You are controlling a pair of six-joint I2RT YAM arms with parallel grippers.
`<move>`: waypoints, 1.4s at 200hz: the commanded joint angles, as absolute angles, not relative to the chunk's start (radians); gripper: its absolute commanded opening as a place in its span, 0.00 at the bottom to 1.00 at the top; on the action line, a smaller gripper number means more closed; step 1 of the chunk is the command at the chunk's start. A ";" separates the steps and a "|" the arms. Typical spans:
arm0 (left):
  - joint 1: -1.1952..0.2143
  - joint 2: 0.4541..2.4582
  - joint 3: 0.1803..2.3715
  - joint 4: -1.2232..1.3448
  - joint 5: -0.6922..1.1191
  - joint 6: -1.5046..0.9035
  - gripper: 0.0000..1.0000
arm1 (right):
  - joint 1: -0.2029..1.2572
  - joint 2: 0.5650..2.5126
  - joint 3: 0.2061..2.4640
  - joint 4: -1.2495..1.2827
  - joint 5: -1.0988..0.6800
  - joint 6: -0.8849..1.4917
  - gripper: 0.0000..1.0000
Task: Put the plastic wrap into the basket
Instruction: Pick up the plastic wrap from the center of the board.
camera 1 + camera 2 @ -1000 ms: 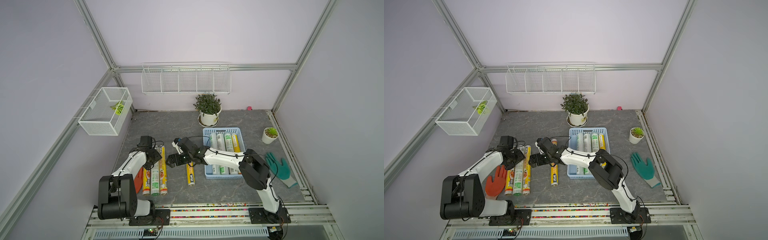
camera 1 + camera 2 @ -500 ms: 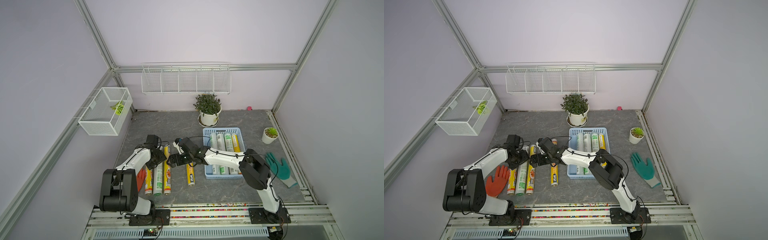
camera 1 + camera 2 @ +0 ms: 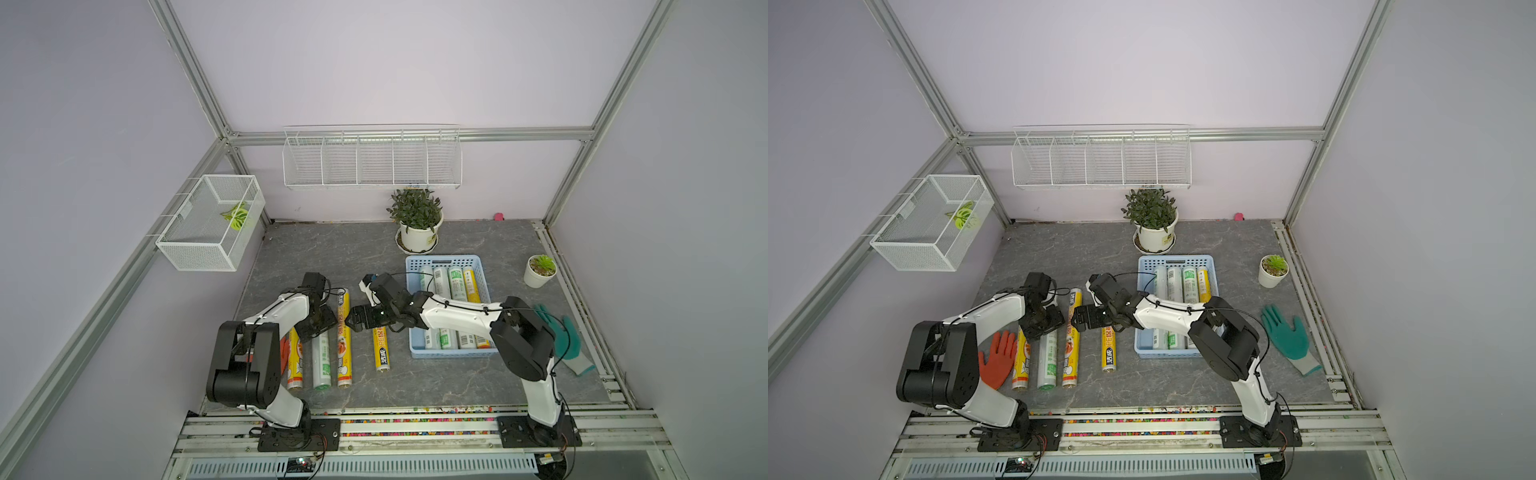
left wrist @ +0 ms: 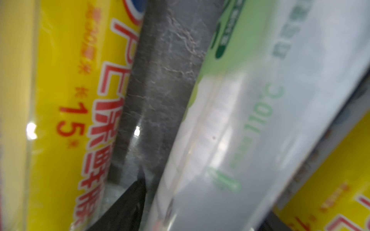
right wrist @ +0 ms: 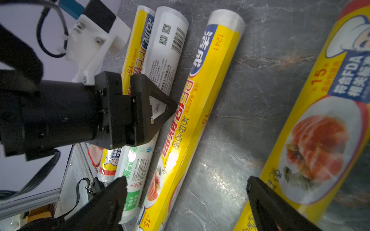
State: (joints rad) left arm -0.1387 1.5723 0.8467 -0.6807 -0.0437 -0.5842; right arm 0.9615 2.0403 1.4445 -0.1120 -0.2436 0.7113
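Three plastic wrap rolls lie side by side on the grey floor: a yellow one (image 3: 295,361), a white, green-labelled one (image 3: 322,361) and another yellow one (image 3: 344,336). A lone yellow roll (image 3: 382,349) lies near the light-blue basket (image 3: 415,266), which holds several rolls (image 3: 455,282). My left gripper (image 3: 318,328) is low over the white roll (image 4: 230,130), open and straddling it; a sliver of floor shows beside one finger (image 4: 130,204). My right gripper (image 5: 187,198) hangs wide open and empty over bare floor between the yellow roll (image 5: 198,100) and the lone roll (image 5: 320,120).
An orange glove (image 3: 996,361) lies left of the rolls, beside the left arm. A green glove (image 3: 557,332) lies right of the basket. A potted plant (image 3: 417,224) and a small pot (image 3: 540,270) stand behind. A wire box (image 3: 212,220) and wire rack (image 3: 370,158) hang on the walls.
My left gripper has moved right across the rolls and settled over the white roll, its jaws a little wider. The right gripper has moved a little to the right, open.
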 commanded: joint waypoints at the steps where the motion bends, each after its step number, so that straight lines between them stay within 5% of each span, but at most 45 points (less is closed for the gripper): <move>1: -0.146 1.606 0.853 -0.672 -0.028 -0.562 0.73 | 0.961 1.998 1.423 -0.098 -0.236 0.719 0.99; 76: -0.181 1.599 0.902 -0.708 -0.035 -0.526 0.54 | 0.956 1.971 1.419 -0.143 -0.208 0.698 0.99; 137: -0.217 1.557 0.999 -0.807 -0.060 -0.485 0.23 | 0.946 1.919 1.381 -0.153 -0.179 0.694 0.99; 191: -0.218 1.415 1.065 -0.858 -0.045 -0.482 0.18 | 0.937 1.839 1.317 -0.133 -0.139 0.703 0.98; 280: -0.288 1.283 1.100 -0.649 0.258 -0.546 0.16 | 0.916 1.650 1.165 -0.095 -0.008 0.704 0.98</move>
State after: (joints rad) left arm -0.2527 1.3014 1.0550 -0.7521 0.1574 -0.5098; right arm 0.9287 1.7107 1.2152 -0.1181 -0.0689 0.7067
